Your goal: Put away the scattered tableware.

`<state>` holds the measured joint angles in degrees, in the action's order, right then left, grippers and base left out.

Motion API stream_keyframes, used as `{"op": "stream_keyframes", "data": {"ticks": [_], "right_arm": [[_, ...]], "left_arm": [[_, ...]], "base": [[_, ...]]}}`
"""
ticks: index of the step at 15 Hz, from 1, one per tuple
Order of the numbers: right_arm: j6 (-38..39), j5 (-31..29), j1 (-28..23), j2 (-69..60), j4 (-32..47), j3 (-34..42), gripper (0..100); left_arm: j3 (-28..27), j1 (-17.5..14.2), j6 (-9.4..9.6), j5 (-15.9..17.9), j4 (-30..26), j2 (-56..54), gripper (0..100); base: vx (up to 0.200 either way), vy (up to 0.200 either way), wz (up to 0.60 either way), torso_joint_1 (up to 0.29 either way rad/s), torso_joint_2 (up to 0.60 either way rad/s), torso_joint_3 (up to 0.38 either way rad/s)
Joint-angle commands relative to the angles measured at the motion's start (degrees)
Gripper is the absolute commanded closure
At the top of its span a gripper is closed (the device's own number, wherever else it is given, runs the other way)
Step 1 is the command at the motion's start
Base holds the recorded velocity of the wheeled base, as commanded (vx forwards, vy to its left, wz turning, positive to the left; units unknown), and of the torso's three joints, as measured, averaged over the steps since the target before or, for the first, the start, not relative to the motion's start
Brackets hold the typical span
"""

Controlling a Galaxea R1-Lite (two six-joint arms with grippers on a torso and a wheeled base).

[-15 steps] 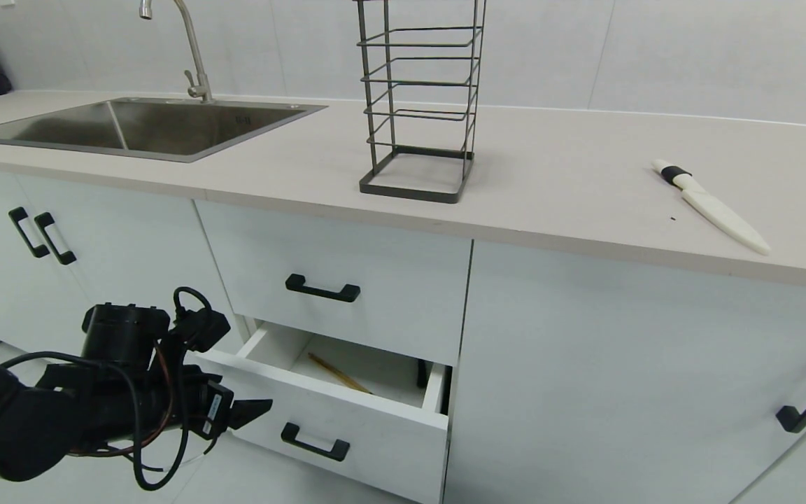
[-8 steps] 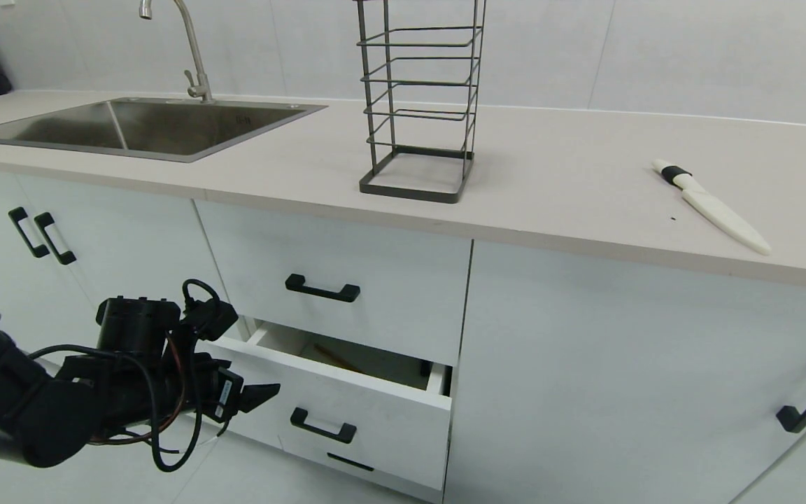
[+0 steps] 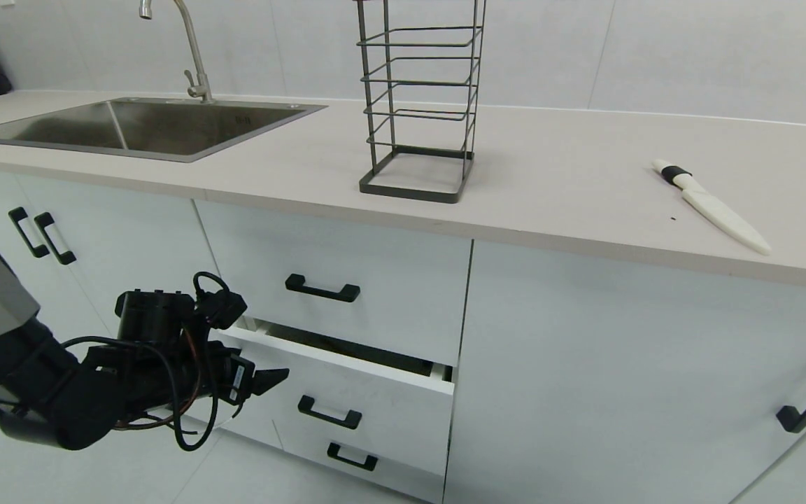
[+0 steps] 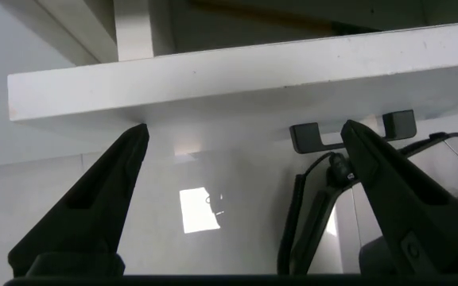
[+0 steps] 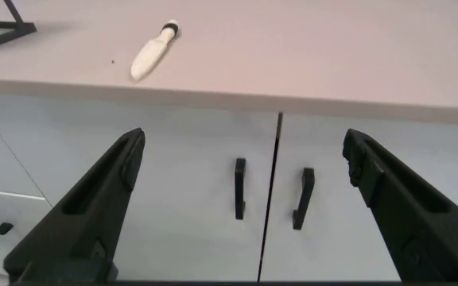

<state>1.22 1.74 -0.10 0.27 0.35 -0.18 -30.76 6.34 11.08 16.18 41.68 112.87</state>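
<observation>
A white knife with a black band [image 3: 712, 206] lies on the counter [image 3: 550, 175] at the right; the right wrist view has the knife [image 5: 154, 52] on the countertop above the cabinet doors. The middle drawer [image 3: 347, 392] under the counter stands slightly ajar, showing a thin dark gap. My left gripper [image 3: 270, 381] is open and presses against the left part of that drawer's front; the drawer front [image 4: 237, 75] spans between its fingers in the left wrist view. My right gripper [image 5: 245, 199] is open and empty, facing the cabinet doors.
A black wire rack [image 3: 420, 105] stands on the counter's middle. A steel sink [image 3: 137, 126] with a faucet [image 3: 189, 49] is at the left. Black handles mark the upper drawer [image 3: 322, 288], the bottom drawer [image 3: 352, 456] and cabinet doors [image 5: 273, 191].
My left gripper moved forward and right, pushing the middle drawer inward. The drawer went from well open, with a wooden utensil visible inside, to nearly closed. The bottom drawer's handle came into sight.
</observation>
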Motion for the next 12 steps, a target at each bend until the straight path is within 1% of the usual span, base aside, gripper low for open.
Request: {"op": "stream_keyframes", "data": {"ticks": [1, 6, 9, 11, 12], "right_arm": [[0.01, 0.01, 0.01, 0.08, 0.00, 0.01, 0], [0.01, 0.01, 0.01, 0.08, 0.00, 0.01, 0], [0.01, 0.01, 0.01, 0.08, 0.00, 0.09, 0], [0.01, 0.01, 0.01, 0.08, 0.00, 0.01, 0], [0.01, 0.01, 0.01, 0.08, 0.00, 0.01, 0]], "left_arm": [[-0.80, -0.01, -0.53, -0.01, 0.95, 1.30, 0], [-1.24, 0.08, -1.06, -0.01, 4.90, 3.67, 0], [-2.11, 0.43, -1.15, -0.01, 6.13, 4.46, 0], [-3.08, 0.87, -2.03, 0.08, 7.45, 5.60, 0], [-3.34, 1.57, -2.38, -0.01, 7.89, 6.22, 0]], "base": [[0.000, 0.000, 0.00, 0.000, 0.00, 0.000], [0.000, 0.000, 0.00, 0.000, 0.00, 0.000], [0.000, 0.000, 0.00, 0.000, 0.00, 0.000], [0.000, 0.000, 0.00, 0.000, 0.00, 0.000], [0.000, 0.000, 0.00, 0.000, 0.00, 0.000]]}}
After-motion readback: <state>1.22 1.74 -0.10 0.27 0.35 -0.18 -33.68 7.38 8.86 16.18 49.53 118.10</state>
